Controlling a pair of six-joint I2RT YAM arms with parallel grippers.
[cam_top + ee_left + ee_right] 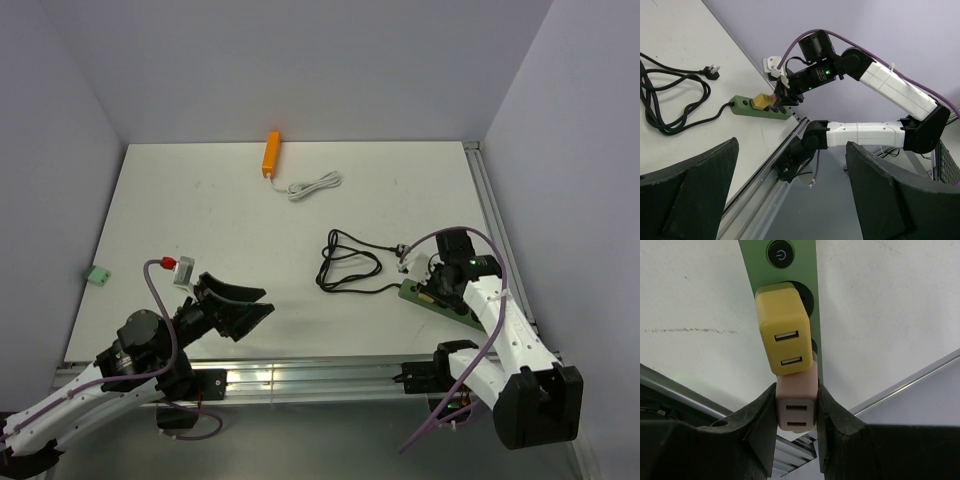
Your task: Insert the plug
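A green power strip [436, 301] lies at the table's near right; it also shows in the right wrist view [782, 270] and in the left wrist view [746, 107]. A yellow USB charger plug [782, 327] sits in one of its sockets. My right gripper [796, 407] is shut on a pink USB charger plug [796, 405], held against the strip just right of the yellow one. Whether the pink plug is seated I cannot tell. My left gripper [240, 305] is open and empty, high over the table's near left edge.
The strip's black cable [345, 265] lies coiled left of it, ending in a white-tipped plug [402, 256]. An orange block [271, 153] with a white cable [314, 185] lies at the back. A green piece [97, 274] sits at the left edge. A metal rail [300, 378] runs along the near edge.
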